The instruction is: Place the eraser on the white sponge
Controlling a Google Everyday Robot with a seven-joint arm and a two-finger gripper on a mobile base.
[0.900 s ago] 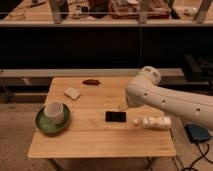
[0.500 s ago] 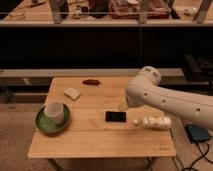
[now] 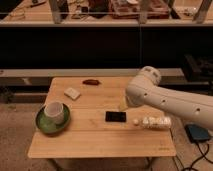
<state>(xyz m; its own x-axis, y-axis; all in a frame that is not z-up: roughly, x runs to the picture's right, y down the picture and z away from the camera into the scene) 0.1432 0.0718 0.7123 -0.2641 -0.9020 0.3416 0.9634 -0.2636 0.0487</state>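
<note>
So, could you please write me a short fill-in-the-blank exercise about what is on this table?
1. The white cup stands on a ____ plate.
2. The flat ____ eraser lies on the table, apart from the white sponge.
3. The gripper hangs well above the table, holding nothing, beside the eraser on the picture's ____ side.
Missing words: green; black; right.
</note>
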